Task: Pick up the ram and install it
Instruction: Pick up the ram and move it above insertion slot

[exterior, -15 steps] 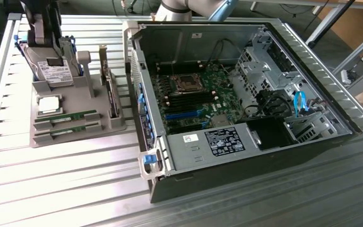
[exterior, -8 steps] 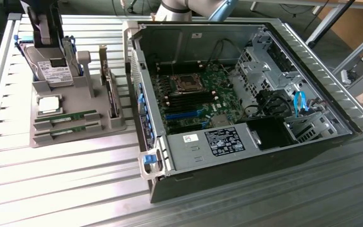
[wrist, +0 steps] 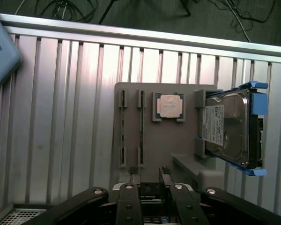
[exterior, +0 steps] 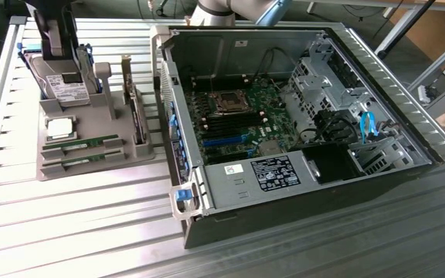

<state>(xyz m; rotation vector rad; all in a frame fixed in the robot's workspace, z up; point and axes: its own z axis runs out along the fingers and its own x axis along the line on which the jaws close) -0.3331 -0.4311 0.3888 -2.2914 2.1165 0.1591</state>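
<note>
Tally of parts on the slatted table [exterior: 91, 231]
Two ram sticks [exterior: 79, 142], one processor chip [exterior: 60, 127] and one hard drive [exterior: 66, 88] sit in one grey holder [exterior: 134, 152]; one open computer case [exterior: 284, 220] stands at the holder's three o'clock in the exterior view.

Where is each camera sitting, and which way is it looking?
Exterior view: high beside the table, looking down on the open computer case and grey holder; the arm shows at the far edge.
Wrist view: on the wrist above the holder, looking straight down; the hand shows.
Shared: the holder with ram sticks, processor chip and hard drive.
</note>
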